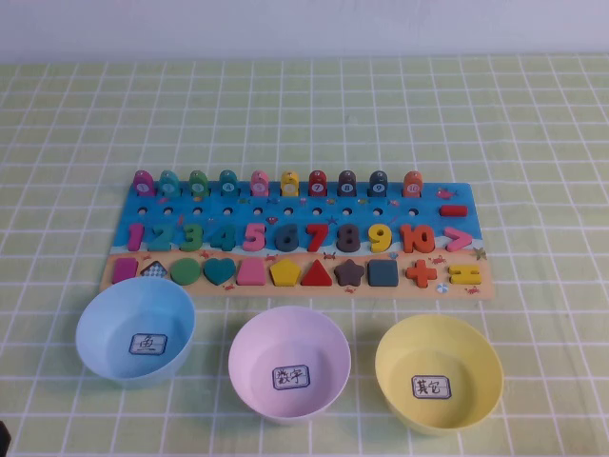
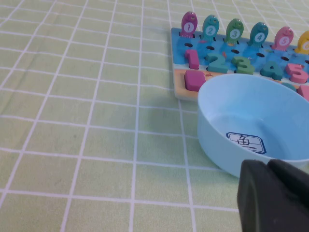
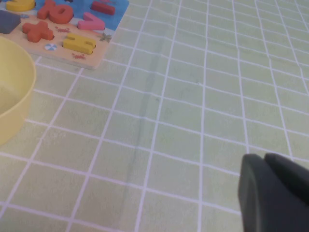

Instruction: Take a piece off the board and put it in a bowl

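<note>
The purple fish (image 1: 143, 183) looks light, stiff and small; it's probably best pinched by its upright sides. Left hand (image 2: 270, 193) and right hand (image 3: 275, 188) are parked low, fingers seemingly together.

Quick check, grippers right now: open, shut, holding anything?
Left gripper: low beside the light blue bowl, holding nothing visible; shut.
Right gripper: over bare tablecloth; shut, holding nothing.

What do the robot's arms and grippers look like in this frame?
Little shows. The left gripper and right gripper each appear in their own wrist view as a matte black, rounded, blocky shape at the frame's edge. No cables or markings are visible; a bit of the left gripper appears at the high view's lower left corner.
</note>
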`<state>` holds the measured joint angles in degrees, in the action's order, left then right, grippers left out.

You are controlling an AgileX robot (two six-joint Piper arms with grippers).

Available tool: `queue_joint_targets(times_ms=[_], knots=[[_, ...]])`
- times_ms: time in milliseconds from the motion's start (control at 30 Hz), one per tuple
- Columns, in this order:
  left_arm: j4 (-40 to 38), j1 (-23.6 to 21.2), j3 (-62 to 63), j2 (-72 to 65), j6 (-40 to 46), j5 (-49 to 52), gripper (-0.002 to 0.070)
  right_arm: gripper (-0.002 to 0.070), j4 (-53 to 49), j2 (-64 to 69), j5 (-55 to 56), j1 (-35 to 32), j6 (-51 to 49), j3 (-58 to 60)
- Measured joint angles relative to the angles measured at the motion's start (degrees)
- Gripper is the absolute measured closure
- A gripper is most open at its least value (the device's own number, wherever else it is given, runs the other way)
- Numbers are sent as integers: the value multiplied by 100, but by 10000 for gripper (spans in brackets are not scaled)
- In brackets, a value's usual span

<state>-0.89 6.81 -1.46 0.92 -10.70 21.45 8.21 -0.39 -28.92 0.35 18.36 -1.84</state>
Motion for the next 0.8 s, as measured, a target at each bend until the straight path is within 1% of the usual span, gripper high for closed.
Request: queue_joint_targets(times_ms=[233, 433, 500, 567, 633, 733, 800], knots=[[0, 0, 0, 0, 0, 0, 680, 694, 0, 0, 0, 0, 0, 0], [253, 0, 0, 0, 0, -37, 680, 694, 0, 0, 0, 0, 0, 0], [184, 0, 0, 0, -76, -131, 680, 694, 0, 0, 0, 0, 0, 0], [-105, 0, 0, 0, -298, -289, 680, 694, 0, 0, 0, 0, 0, 0], [-528, 0, 0, 0, -716, -459, 680, 694, 0, 0, 0, 0, 0, 0], [-1371, 0, 0, 0, -1423, -718, 680, 694, 0, 0, 0, 0, 0, 0], [-1738, 0, 0, 0, -1701, -858, 680, 694, 0, 0, 0, 0, 0, 0]])
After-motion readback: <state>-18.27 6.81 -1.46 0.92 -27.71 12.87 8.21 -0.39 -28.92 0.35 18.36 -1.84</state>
